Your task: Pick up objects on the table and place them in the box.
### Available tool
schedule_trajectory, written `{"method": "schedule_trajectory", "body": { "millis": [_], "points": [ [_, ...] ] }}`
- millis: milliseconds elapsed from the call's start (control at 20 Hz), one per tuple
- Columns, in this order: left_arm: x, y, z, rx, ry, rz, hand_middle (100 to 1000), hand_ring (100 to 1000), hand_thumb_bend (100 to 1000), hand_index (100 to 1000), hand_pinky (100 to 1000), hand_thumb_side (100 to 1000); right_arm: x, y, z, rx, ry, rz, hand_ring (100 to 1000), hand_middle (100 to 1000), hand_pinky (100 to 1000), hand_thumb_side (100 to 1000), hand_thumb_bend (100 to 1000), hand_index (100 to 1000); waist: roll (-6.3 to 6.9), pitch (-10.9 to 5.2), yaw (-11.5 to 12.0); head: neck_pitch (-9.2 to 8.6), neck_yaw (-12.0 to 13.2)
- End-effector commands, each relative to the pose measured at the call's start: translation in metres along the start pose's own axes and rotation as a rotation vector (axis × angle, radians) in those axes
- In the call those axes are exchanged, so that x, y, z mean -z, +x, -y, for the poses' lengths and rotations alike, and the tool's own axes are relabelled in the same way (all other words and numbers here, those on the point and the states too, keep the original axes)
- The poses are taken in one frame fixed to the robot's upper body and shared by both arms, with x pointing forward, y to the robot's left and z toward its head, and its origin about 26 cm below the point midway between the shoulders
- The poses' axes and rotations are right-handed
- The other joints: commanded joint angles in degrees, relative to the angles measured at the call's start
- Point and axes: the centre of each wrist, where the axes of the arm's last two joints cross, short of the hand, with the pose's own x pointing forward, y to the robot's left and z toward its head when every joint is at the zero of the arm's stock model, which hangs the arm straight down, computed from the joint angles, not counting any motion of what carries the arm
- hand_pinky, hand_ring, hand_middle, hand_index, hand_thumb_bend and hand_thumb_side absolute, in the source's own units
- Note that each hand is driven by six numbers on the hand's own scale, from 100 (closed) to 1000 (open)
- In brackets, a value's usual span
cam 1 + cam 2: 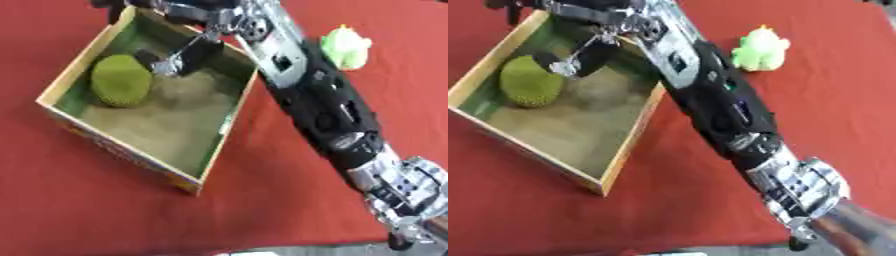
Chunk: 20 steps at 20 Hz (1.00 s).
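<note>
An open box (83,57) with green inner walls and a sandy floor sits on the red table at the upper left. A round, bumpy green object (121,80) lies inside it against the left wall. My right arm reaches from the lower right corner up across the box's right wall. My right hand (188,12) hovers over the box's far end. It is open, with fingers stretched left and the dark thumb (199,54) hanging down into the box, holding nothing. A light green plush toy (760,49) lies on the table to the right of the arm. No left hand shows.
Red cloth (105,210) covers the table in front of and left of the box. The table's near edge runs along the bottom, with a small white thing (249,253) showing there.
</note>
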Motion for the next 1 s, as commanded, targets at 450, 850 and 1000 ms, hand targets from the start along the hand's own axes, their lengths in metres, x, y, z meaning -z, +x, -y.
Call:
{"method": "schedule_trajectory", "body": {
  "millis": [450,850,1000],
  "points": [
    [0.0,0.006,-0.011,0.069,-0.016,0.007,701,784,220,872,831,609,-0.135,-0.004,0.069,-0.123,-0.021,-0.264,1000,800,980,109,100,1000,0.38,-1.38,-2.3,-2.2,2.4],
    [-0.005,0.007,-0.016,0.101,-0.015,-0.004,702,784,206,872,832,618,-0.204,-0.017,0.048,-0.193,0.119,-0.448,1000,828,975,143,100,1000,1.21,-0.37,-2.4,-4.93,4.0],
    [-0.006,0.007,-0.017,0.109,-0.014,-0.007,702,784,201,872,832,623,-0.22,-0.025,0.041,-0.195,0.14,-0.497,1000,828,980,154,100,1000,1.53,-0.23,-2.1,-5.39,4.6]
  ]
}}
